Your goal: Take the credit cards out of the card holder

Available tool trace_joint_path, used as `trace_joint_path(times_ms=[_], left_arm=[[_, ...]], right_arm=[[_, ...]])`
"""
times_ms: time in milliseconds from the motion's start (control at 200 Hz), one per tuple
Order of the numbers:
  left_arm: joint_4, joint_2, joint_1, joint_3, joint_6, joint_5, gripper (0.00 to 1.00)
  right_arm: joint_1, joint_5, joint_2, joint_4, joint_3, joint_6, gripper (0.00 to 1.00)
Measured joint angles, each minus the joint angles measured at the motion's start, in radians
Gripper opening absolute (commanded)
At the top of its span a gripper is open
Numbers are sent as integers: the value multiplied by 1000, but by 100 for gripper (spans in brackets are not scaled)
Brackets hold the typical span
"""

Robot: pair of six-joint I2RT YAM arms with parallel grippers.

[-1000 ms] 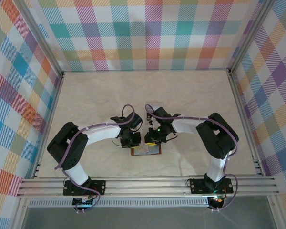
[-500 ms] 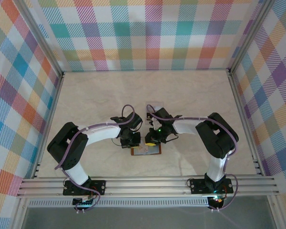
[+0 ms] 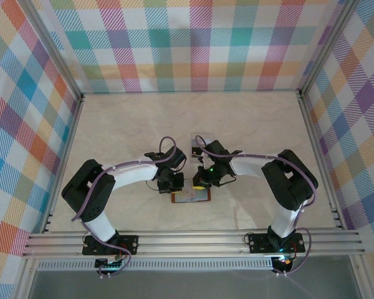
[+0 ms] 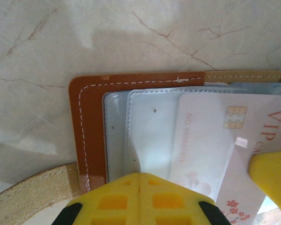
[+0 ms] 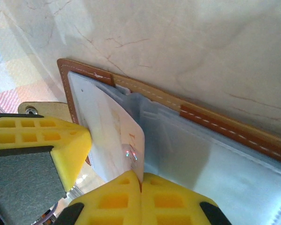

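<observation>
Right wrist view: a credit card (image 5: 113,136), angled up from the card holder (image 5: 215,124), is clamped by the right gripper (image 5: 140,187).

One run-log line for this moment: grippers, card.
left gripper: shut, at card holder sleeve edge | right gripper: shut on credit card corner | credit card: partly out
</observation>
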Motion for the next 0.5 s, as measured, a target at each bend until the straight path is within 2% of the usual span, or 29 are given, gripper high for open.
trace_joint_path(times_ms=[500], left_arm=[[-34,8,0,26,11,-24,7]], right_arm=[[-24,84,-138,-150,-2,-40,2]])
